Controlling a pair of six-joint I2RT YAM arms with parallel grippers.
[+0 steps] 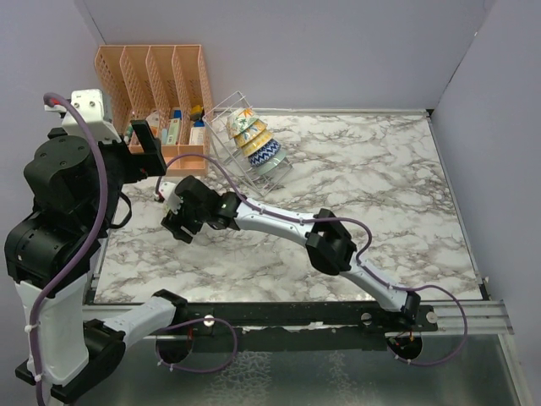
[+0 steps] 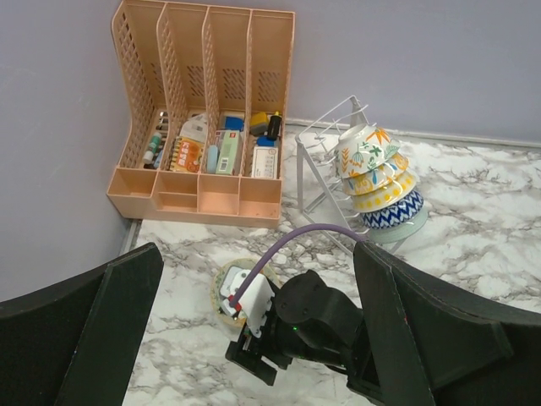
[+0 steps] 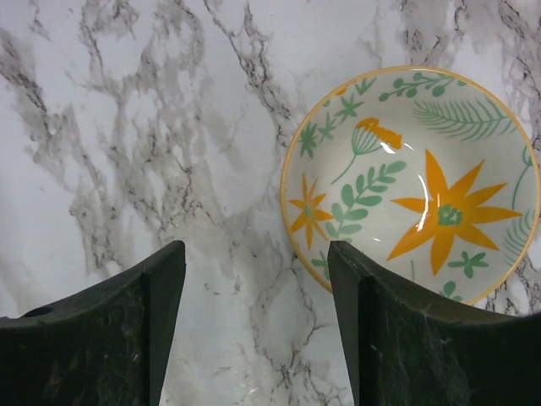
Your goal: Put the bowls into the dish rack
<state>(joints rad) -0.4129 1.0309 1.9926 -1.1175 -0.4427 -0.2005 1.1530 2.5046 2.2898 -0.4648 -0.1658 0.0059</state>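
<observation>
Five bowls (image 2: 376, 182) are nested in the dish rack (image 2: 314, 161); one bowl (image 3: 414, 182) is seen near the table's (image 1: 363, 169) left edge. The left gripper (image 2: 258, 249) and right gripper (image 3: 254, 254) are spread wide, empty.

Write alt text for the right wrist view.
A cream bowl with a yellow rim, painted with orange flowers and green leaves, sits upright on the marble table, at the right of the picture. The right gripper hangs open above it, nothing between its dark fingers; one finger hides the bowl's lower-left rim.
</observation>
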